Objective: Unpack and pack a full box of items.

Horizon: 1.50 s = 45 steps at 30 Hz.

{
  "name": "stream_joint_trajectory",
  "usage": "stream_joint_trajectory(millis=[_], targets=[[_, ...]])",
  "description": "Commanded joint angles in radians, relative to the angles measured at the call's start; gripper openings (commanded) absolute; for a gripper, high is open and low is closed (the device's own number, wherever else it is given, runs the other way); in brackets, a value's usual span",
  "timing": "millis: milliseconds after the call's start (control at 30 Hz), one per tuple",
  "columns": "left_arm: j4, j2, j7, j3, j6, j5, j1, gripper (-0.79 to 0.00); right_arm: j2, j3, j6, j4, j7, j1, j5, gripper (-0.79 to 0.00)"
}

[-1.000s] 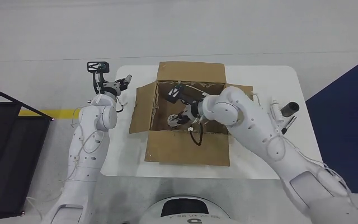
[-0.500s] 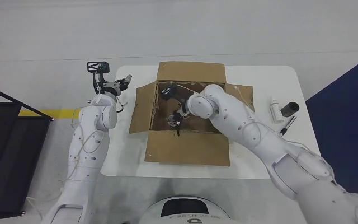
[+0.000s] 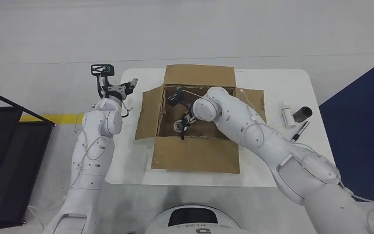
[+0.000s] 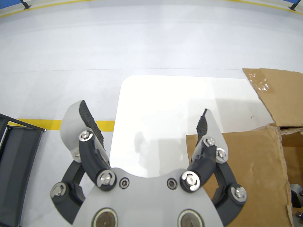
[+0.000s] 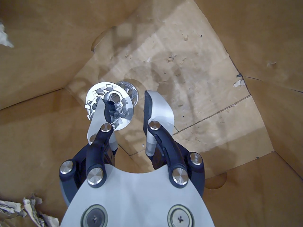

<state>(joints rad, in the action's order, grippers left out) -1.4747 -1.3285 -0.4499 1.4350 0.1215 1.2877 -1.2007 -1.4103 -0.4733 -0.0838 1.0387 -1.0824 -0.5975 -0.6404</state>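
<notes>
Unpacking's likely last item: the mostly closed, empty right end effector (image 5: pixel 125 95) hangs in the box (image 3: pixel 196 155) just over the metal spool (image 5: pixel 122 111) on its floor, needing to straddle it before closing; the left end effector (image 4: pixel 144 106) gapes empty.

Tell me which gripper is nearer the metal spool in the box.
Right. The right gripper is in the box at the spool; the left gripper hangs outside it, over the table corner.
</notes>
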Motion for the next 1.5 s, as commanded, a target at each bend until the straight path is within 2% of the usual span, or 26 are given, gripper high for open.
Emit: stream_joint_trajectory(millis=[0, 233, 367, 467, 567, 667, 733, 767, 900, 933, 1033, 1167, 1333, 1467], targets=[[0.000, 0.000, 0.000, 0.000, 0.000, 0.000, 0.000, 0.000, 0.001, -0.009, -0.018, 0.002, 0.001, 0.001, 0.005, -0.785], [0.000, 0.000, 0.000, 0.000, 0.000, 0.000, 0.000, 0.000, 0.046, -0.101, -0.051, 0.104, 0.022, -0.043, -0.015, -0.785], [0.000, 0.000, 0.000, 0.000, 0.000, 0.000, 0.000, 0.000, 0.100, -0.199, -0.031, 0.250, 0.018, -0.121, -0.068, -0.785], [0.000, 0.000, 0.000, 0.000, 0.000, 0.000, 0.000, 0.000, 0.151, -0.310, -0.022, 0.403, 0.017, -0.222, -0.115, -0.785], [0.000, 0.000, 0.000, 0.000, 0.000, 0.000, 0.000, 0.000, 0.202, -0.444, -0.029, 0.579, 0.026, -0.356, -0.162, -0.785], [0.000, 0.000, 0.000, 0.000, 0.000, 0.000, 0.000, 0.000, 0.245, -0.605, -0.069, 0.756, 0.091, -0.522, -0.173, -0.785], [0.000, 0.000, 0.000, 0.000, 0.000, 0.000, 0.000, 0.000, 0.272, -0.748, -0.108, 0.882, 0.193, -0.667, -0.166, -0.785], [0.000, 0.000, 0.000, 0.000, 0.000, 0.000, 0.000, 0.000, 0.278, -0.788, -0.123, 0.911, 0.225, -0.712, -0.161, -0.785], [0.000, 0.000, 0.000, 0.000, 0.000, 0.000, 0.000, 0.000, 0.300, -1.033, -0.181, 1.038, 0.473, -0.986, -0.108, -0.785], [0.000, 0.000, 0.000, 0.000, 0.000, 0.000, 0.000, 0.000, 0.302, -1.101, -0.186, 1.059, 0.556, -1.067, -0.089, -0.785], [0.000, 0.000, 0.000, 0.000, 0.000, 0.000, 0.000, 0.000, 0.300, -1.224, -0.187, 1.065, 0.712, -1.212, -0.031, -0.785], [0.000, 0.000, 0.000, 0.000, 0.000, 0.000, 0.000, 0.000, 0.290, -1.362, -0.139, 1.020, 0.850, -1.353, 0.101, -0.785], [0.000, 0.000, 0.000, 0.000, 0.000, 0.000, 0.000, 0.000, 0.280, -1.447, -0.019, 0.965, 0.853, -1.426, 0.257, -0.785], [0.000, 0.000, 0.000, 0.000, 0.000, 0.000, 0.000, 0.000, 0.282, -1.480, 0.013, 0.942, 0.730, -1.444, 0.336, -0.785]])
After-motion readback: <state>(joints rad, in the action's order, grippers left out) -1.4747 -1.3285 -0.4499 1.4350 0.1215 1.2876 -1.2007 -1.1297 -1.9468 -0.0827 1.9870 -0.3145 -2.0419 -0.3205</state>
